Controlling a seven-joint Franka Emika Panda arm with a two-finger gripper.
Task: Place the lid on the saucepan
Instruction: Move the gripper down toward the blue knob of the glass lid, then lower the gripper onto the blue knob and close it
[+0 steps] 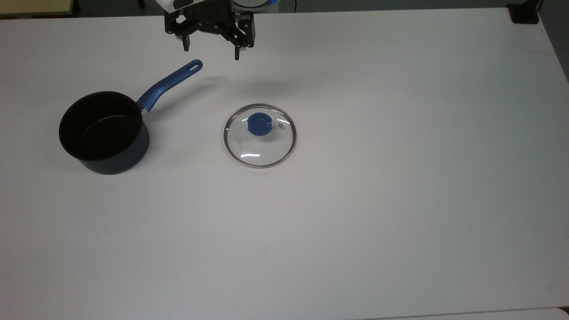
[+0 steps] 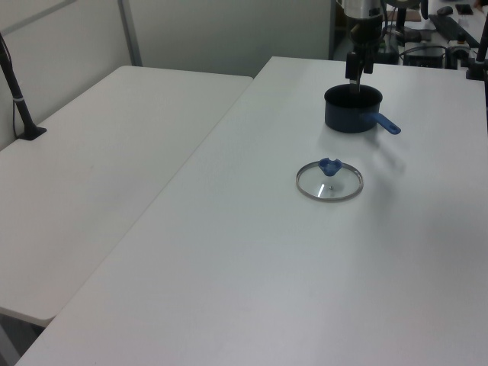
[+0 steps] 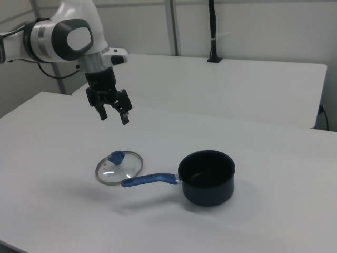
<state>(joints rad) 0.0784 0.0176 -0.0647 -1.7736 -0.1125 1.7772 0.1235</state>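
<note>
The lid [image 1: 260, 135] lies flat on the white table [image 1: 400, 178], a clear glass disc with a metal rim and a blue knob [image 1: 258, 123]; it also shows in the left view [image 2: 329, 181] and the right view [image 3: 119, 167]. The saucepan [image 1: 104, 132] stands upright at the top view's left, dark navy, black inside, its long blue handle [image 1: 170, 85] pointing up-right. It appears too in the left view [image 2: 352, 107] and the right view [image 3: 207, 177]. My gripper [image 1: 211, 52] hangs open in the air above the table, apart from both; in the right view my gripper [image 3: 114, 116] is above the lid.
A second white table [image 2: 99, 183] stands beside this one at the left view's left. A black post [image 3: 212, 31] is clamped to the far table in the right view. A dark block [image 1: 523, 13] sits at the top view's upper right corner.
</note>
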